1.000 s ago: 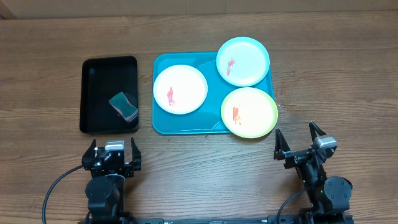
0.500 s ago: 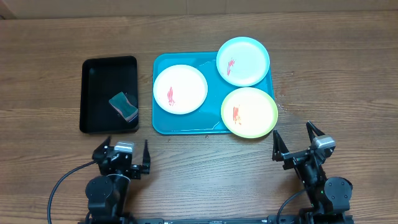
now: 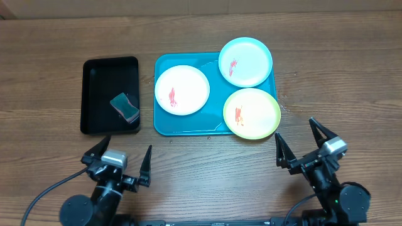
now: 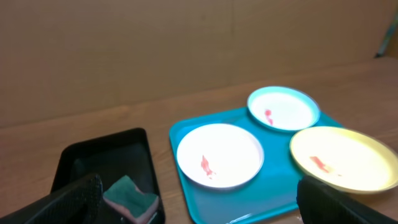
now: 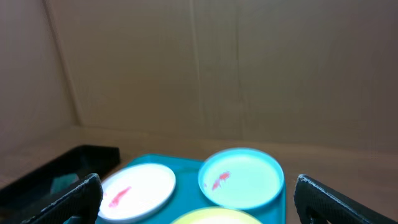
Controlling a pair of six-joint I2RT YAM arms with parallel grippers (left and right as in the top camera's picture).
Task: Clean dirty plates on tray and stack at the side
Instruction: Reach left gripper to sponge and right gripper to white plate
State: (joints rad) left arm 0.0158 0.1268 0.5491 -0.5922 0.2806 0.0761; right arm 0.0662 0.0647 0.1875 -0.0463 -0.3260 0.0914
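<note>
Smeared plates (image 3: 182,90) awaited cleaning; left gripper (image 3: 122,152) and right gripper (image 3: 294,129) hovered, fingers (image 3: 146,164) spread and empty. Fetching the sponge (image 3: 124,105) likely came next.

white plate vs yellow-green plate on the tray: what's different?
Colour: the white plate is white, while the yellow-green plate is pale yellow-green.
Placement: the white plate lies wholly inside the tray, on its left side. The yellow-green plate sits at the near right corner and overhangs the rim.
Shared: both are round, about equal in size, lying flat and smeared red.
</note>
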